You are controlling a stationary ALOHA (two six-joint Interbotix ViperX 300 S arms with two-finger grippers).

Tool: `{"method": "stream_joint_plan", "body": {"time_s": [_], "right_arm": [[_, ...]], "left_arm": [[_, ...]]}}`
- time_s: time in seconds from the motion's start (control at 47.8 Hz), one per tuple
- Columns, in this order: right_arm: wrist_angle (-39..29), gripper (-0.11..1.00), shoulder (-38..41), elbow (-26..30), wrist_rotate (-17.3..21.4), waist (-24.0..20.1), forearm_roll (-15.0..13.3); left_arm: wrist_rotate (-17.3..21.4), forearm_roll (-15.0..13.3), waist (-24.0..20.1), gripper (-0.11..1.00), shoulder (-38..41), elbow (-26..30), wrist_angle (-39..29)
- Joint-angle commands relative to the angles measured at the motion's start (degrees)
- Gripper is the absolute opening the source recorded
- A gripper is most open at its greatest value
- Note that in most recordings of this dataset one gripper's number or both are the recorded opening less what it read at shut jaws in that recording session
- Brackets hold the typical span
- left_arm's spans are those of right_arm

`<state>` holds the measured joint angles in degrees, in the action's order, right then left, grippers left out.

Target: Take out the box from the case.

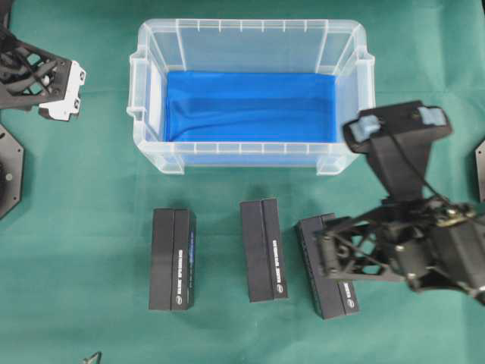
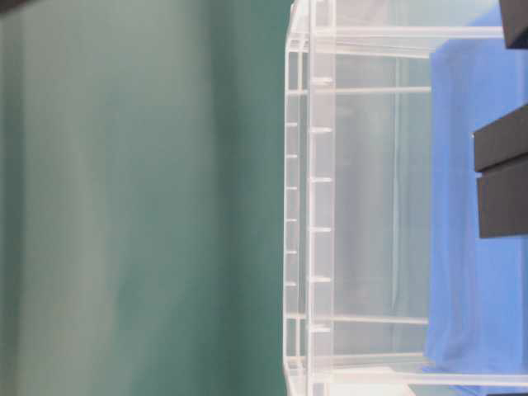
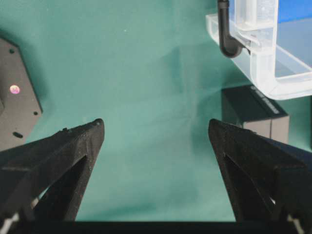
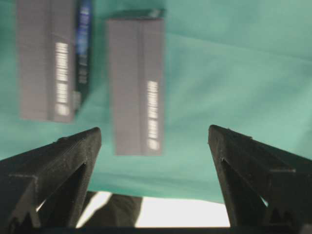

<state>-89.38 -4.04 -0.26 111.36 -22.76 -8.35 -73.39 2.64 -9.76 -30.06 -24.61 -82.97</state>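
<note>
The case [image 1: 155,57] is a clear plastic bin at the back centre, and only its blue liner [image 1: 250,106] shows inside. Three black boxes lie on the green cloth in front of it: left [image 1: 172,259], middle [image 1: 264,250] and right [image 1: 333,292]. My right gripper [image 1: 327,256] hovers open over the right box, nothing between its fingers. In the right wrist view, the right gripper [image 4: 155,134] faces the middle box and the right box. My left gripper [image 1: 61,91] is at the far left, apart from everything. The left gripper [image 3: 156,131] stands open over bare cloth.
A case corner [image 3: 258,73] and one box [image 3: 253,109] lie to the right in the left wrist view. A black base plate [image 3: 17,97] sits at its left. The table-level view shows the case wall [image 2: 313,206] with dark box shapes [image 2: 503,181] behind it.
</note>
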Motion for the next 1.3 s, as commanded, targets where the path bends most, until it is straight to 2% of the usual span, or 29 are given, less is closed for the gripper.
{"method": "stream_joint_plan", "body": {"time_s": [0.0, 0.335, 0.523, 0.816, 0.9, 1.025, 1.276], "right_arm": [[0.0, 0.89, -3.3, -1.5, 0.9, -0.9, 0.4], [-0.7, 0.89, -12.1, -10.8, 7.7, -5.1, 2.2], [-1.9, 0.88, -15.8, -14.1, 11.7, -7.4, 2.3], [-2.5, 0.88, -16.4, -14.6, 11.1, -6.4, 1.0], [-2.9, 0.88, -17.1, -15.0, 9.6, -5.0, 0.7], [-2.8, 0.88, -18.5, -16.1, 4.7, -1.2, 0.8], [-2.9, 0.88, -21.5, -17.8, -6.6, 9.8, 1.0]], "left_arm": [[-0.1, 0.2, 0.4, 0.96, -0.3, 1.1, 0.2], [-0.2, 0.2, 0.4, 0.96, -0.3, 1.1, 0.2], [-0.4, 0.2, 0.4, 0.96, -0.3, 1.1, 0.2], [-0.4, 0.2, 0.4, 0.96, -0.3, 1.1, 0.2], [-0.5, 0.2, 0.4, 0.96, -0.3, 1.1, 0.1], [-0.6, 0.2, 0.4, 0.96, -0.4, 1.1, 0.2], [-0.9, 0.2, 0.4, 0.96, -0.4, 1.1, 0.2]]}}
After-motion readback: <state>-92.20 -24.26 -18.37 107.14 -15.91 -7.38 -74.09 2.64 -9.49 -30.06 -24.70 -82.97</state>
